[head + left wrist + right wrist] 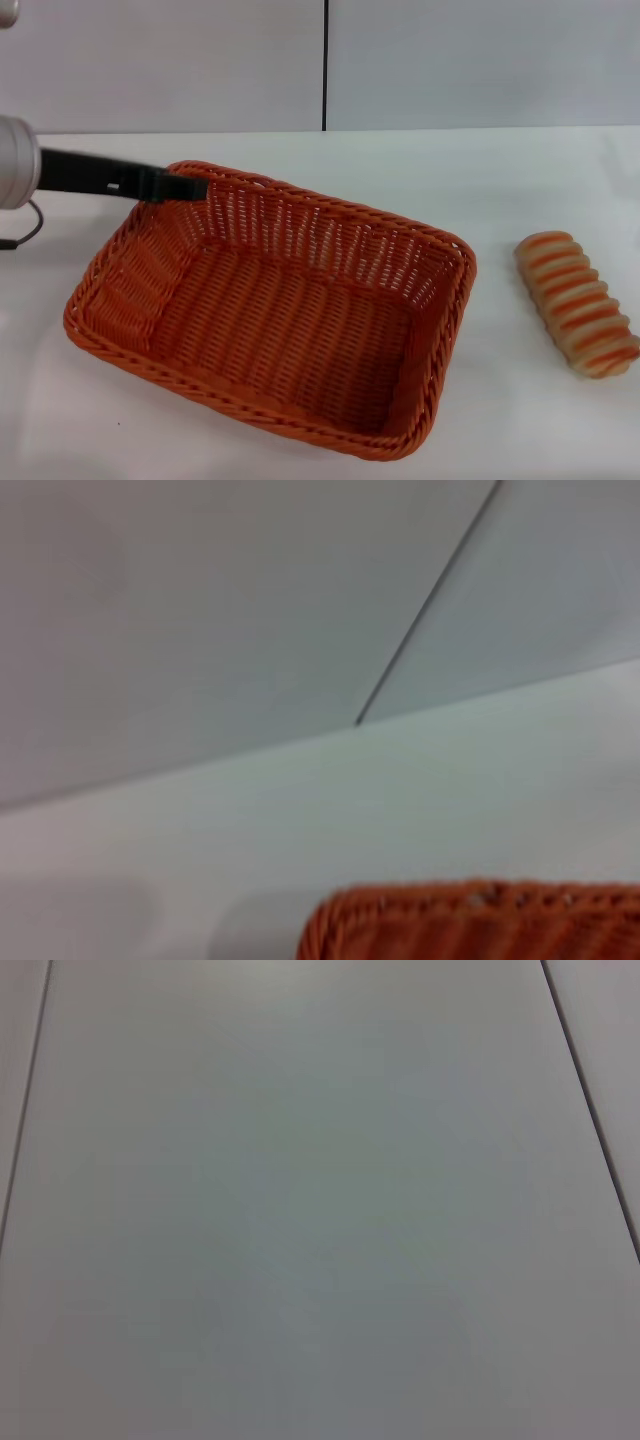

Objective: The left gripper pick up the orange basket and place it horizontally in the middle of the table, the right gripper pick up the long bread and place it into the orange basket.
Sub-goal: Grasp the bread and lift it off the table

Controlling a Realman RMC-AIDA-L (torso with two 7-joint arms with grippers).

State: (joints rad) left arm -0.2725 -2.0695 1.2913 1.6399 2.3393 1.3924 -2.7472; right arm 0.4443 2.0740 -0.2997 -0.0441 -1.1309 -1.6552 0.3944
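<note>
Left arm: the slim black left gripper is reaching in from nine o'clock, its tip sitting at the braided rim of the large rectangular orange woven basket at the basket's eleven o'clock corner.
Jaws: I cannot tell whether they are apart or clamped on the rim; the tip is reading as one dark bar against the weave.
Basket: it is resting on the plain white table near the middle, its long axis running from ten o'clock towards four o'clock, so it is lying skewed, not level across.
Left wrist view: only a strip of orange basket rim is showing, with bare table beyond.
Bread: the small oblong tan long bread with orange-brown stripes is lying at three o'clock of the basket, well apart from it, long axis tilting from eleven to five o'clock.
Right arm: out of sight; its wrist camera is showing only a plain grey surface.
Key relation: the bread is lying on the right arm's side, and the open basket is sitting at its nine o'clock.
Judgement: the basket probably needs squaring before the bread goes in.
</note>
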